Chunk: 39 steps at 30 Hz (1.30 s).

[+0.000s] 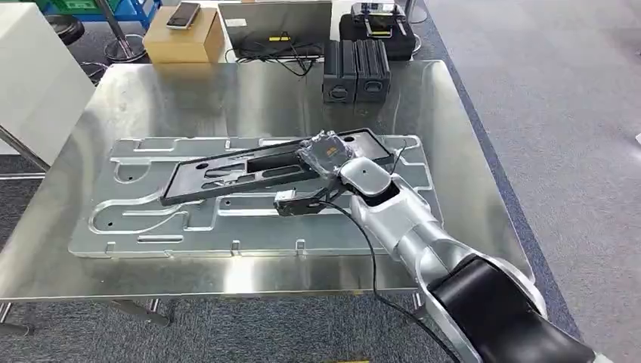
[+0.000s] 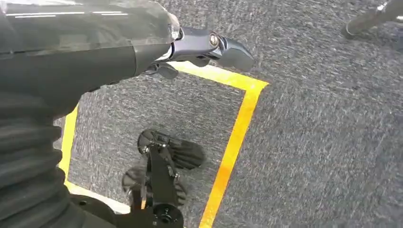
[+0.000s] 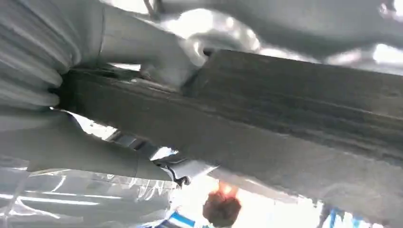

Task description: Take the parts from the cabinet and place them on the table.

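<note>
Long black slotted panel [image 1: 264, 168] lies tilted across silver stamped sheet-metal part [image 1: 151, 219] on steel bench [image 1: 227, 98]. My right hand [image 1: 326, 153] grasps panel's edge. My left hand [image 2: 209, 47] hangs over carpet, open.

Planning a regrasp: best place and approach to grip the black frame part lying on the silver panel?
Grip the black frame part on a long side rail, coming from above or the near edge. It lies tilted on the silver panel, and its open cutouts let fingers wrap the rail, probably.
</note>
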Motion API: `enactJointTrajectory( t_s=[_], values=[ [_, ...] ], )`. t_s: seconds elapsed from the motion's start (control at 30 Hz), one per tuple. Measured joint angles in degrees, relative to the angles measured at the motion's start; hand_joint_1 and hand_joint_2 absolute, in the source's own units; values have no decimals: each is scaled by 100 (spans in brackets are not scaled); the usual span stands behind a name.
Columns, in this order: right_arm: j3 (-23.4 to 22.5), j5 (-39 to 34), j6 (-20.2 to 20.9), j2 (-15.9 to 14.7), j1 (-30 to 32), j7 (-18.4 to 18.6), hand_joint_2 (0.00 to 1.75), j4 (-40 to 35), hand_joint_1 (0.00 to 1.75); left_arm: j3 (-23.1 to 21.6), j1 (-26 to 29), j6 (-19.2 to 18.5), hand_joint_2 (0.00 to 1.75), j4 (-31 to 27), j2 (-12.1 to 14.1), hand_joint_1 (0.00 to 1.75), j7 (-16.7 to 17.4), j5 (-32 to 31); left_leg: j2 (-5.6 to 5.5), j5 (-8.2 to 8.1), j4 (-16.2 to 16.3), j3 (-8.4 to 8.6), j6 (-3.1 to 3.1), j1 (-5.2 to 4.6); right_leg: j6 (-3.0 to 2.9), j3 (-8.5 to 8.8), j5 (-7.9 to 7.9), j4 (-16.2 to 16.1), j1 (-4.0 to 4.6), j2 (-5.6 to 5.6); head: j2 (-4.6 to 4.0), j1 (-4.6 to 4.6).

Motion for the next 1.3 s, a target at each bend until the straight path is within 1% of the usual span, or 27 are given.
enactJointTrajectory(
  t_s=[0.03,0.07,0.13,0.2,0.3,0.37,0.4,0.47,0.5,0.53,0.57,0.67,0.7,0.73,0.8,0.83,0.87,0.9,0.97,1.0,1.03,1.07,1.1,1.17,1.2,1.23,1.3],
  values=[
    [9,-39,140,9,0,-35,0,67,0,0,0,-9,175,0,0,0,-33,17,-4,-17,7,14,-10,5,19,-39,108,-1,-24,-2,0,0],
    [13,-87,261,18,4,-87,0,130,0,0,3,-26,175,0,-2,0,-41,31,-7,-42,24,32,-19,12,33,59,333,-269,-44,-5,0,0],
    [15,-190,301,46,7,-114,0,238,0,0,1,-55,175,0,-2,0,-57,33,-14,-111,80,67,-66,31,44,502,890,-1263,-78,-9,0,0],
    [15,-301,255,50,12,-114,0,362,0,0,-7,-55,175,0,0,0,-74,28,-18,-170,168,33,-129,1,24,685,879,-1675,-41,3,0,0],
    [13,-404,176,48,68,-114,0,450,0,0,6,-52,175,0,0,0,-90,9,-14,-174,122,54,-209,19,-93,679,862,-1647,-18,18,0,0],
    [13,-470,91,57,62,-135,0,468,0,-2,3,-52,175,2,-9,0,-111,7,4,-308,259,30,-273,34,-166,751,879,-1719,-62,18,0,0],
    [7,-562,37,57,49,-182,0,478,0,-2,-8,-52,0,2,-13,0,-133,9,11,-489,588,-107,-297,38,-203,769,870,-1723,-62,9,0,-2],
    [-57,-855,39,61,62,-366,0,481,0,-2,-12,-52,0,0,-11,0,-179,6,11,-877,1509,-549,-329,49,-217,787,862,-1722,-38,4,0,0],
    [-135,-1089,67,61,80,-530,0,481,0,-2,-8,-52,0,2,-11,0,-203,4,11,-974,1867,-741,-333,49,-222,787,858,-1720,-30,3,0,-2],
    [-218,-1300,156,70,95,-693,0,478,0,-2,-7,-52,0,0,-11,0,-212,-6,11,-930,1951,-804,-327,49,-223,794,858,-1720,-23,3,0,-2],
    [-307,-1587,352,79,101,-895,0,466,0,-2,-9,-52,0,0,-11,0,-214,-22,11,-769,1777,-736,-315,49,-225,801,856,-1720,-20,6,0,0],
    [-724,-3093,1468,142,138,-2190,0,233,0,-7,-43,-52,0,0,-2,0,-201,-55,14,-62,308,-37,-237,46,-206,839,841,-1718,-17,20,0,-2],
    [-908,-3791,2081,144,180,-2619,0,43,0,-11,-65,-55,0,0,2,0,-177,-63,11,-133,146,62,-220,0,-174,822,836,-1701,27,25,0,0],
    [-1063,-4283,2491,144,244,-2816,0,-160,0,-20,-90,-57,0,0,4,0,-155,-70,2,-126,150,42,-191,-4,-138,812,854,-1715,13,19,0,-2],
    [-1293,-4763,2852,144,337,-2894,0,-478,0,-50,-89,-61,0,0,13,0,-129,-70,-15,-110,142,34,-147,-18,-84,828,874,-1746,0,10,0,0],
    [-1362,-5127,3054,135,389,-2982,0,-622,0,-59,-91,-68,0,0,13,0,-116,-70,-16,-67,66,53,-85,20,-39,837,873,-1748,28,14,0,0],
    [-1441,-5617,3268,109,462,-3008,0,-834,0,-68,-94,-72,0,2,11,0,-105,-68,6,-38,32,74,-55,34,-16,816,793,-1681,6,16,0,0],
    [-1526,-6267,3491,74,585,-3018,0,-1138,0,-79,-102,-72,0,0,11,0,-89,-59,4,-23,15,69,-24,34,1,700,595,-1438,12,14,0,0],
    [-1690,-7465,3726,-68,864,-2997,0,-1921,0,-81,-104,-72,0,0,13,0,-61,-28,4,-20,16,60,-2,22,29,313,149,-550,-3,17,0,0],
    [-1733,-7916,3744,-167,1058,-2959,0,-2339,0,-81,-107,-72,0,0,13,0,-55,-9,0,-20,19,57,10,17,40,128,7,-142,-8,15,0,0],
    [-1788,-8294,3676,-300,1239,-2959,0,-2826,0,-81,-96,-79,0,0,13,0,-48,20,-15,-22,22,57,14,17,47,48,1,37,-19,16,0,0],
    [-1847,-8444,3472,-367,1362,-2973,0,-3184,0,-81,-78,-103,0,0,13,0,-48,64,-21,-24,28,58,14,13,49,101,121,-76,-27,15,0,0],
    [-1945,-8240,2946,-498,1487,-2983,0,-3627,0,-76,-56,-146,0,0,13,0,-59,148,-30,-26,37,59,11,11,39,283,338,-448,-28,11,0,0],
    [-2226,-7285,1491,-764,1847,-2940,0,-4626,0,-40,-20,-199,0,0,11,0,-137,312,-31,-43,56,61,-3,3,-5,825,764,-1473,-21,-3,0,0],
    [-2440,-6619,733,-897,2135,-2852,0,-5132,0,2,8,-212,0,0,-2,0,-171,387,-46,-65,87,55,-23,-22,-30,973,727,-1795,2,-18,0,0],
    [-2732,-5838,23,-1076,2455,-2709,0,-5602,0,63,25,-219,0,0,-13,0,-209,448,-89,-52,101,59,-50,-25,-30,984,785,-1796,17,-23,0,0],
    [-3405,-4833,-716,-1432,3239,-2515,0,-6185,0,120,100,-221,0,2,-48,0,-225,494,-116,-49,95,63,-72,9,-50,1011,776,-1795,51,-56,0,2]
  ],
)
